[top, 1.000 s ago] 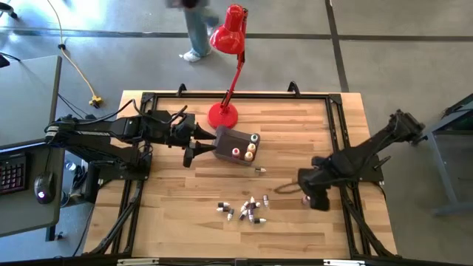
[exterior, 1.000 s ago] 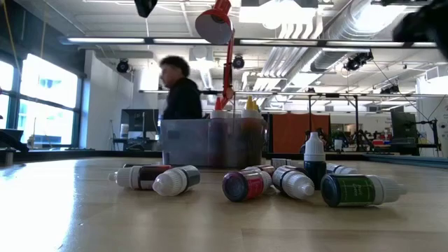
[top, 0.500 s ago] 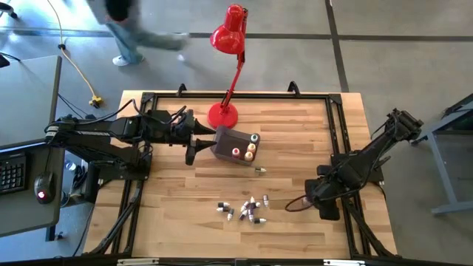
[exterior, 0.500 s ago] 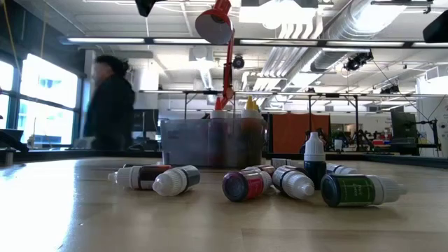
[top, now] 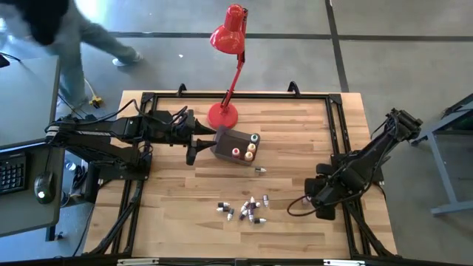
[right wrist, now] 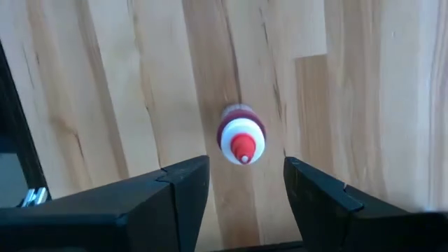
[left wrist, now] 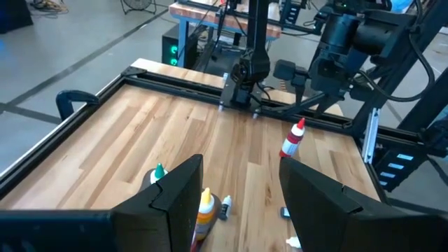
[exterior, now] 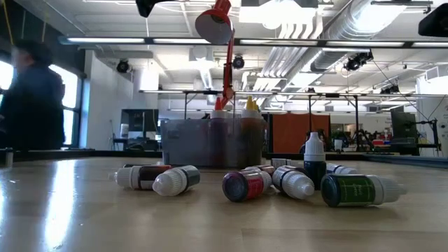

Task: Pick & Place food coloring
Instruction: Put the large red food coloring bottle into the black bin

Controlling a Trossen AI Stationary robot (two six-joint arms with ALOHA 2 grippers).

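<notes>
Pale wooden slat tabletop (top: 185, 214) inside a black metal frame, workshop floor around it, a person passing beyond the far left corner.

Task items: small squeeze bottles of food coloring lay in a loose cluster (top: 244, 209) near the front middle of the table, most on their sides, one dark bottle with a white cap standing among them (exterior: 314, 162). One stray bottle (top: 259, 170) lay apart, between the cluster and the tub. Four more stood upright in the grey rectangular plastic tub (top: 231, 140), caps green, red and orange; judged to be the drop-off container, since they were sorted there cap-up.

One further bottle, white shoulder with red tip (right wrist: 241, 141), stood upright on bare wood at the table's right side, directly under the right gripper (right wrist: 239, 183). That gripper pointed straight down at it, fingers parted wide, one to either side and above the cap, gripping nothing. Judged a pre-grasp alignment: a vertical approach suits an upright bottle.

Left gripper (left wrist: 234, 203) sat at the tub's left end, high over the table, fingers parted, nothing between them, clear of the tub wall. Probably parked there.

Red desk lamp (top: 228, 44) stood on its round base just behind the tub, head leaning away past the table's far edge
</notes>
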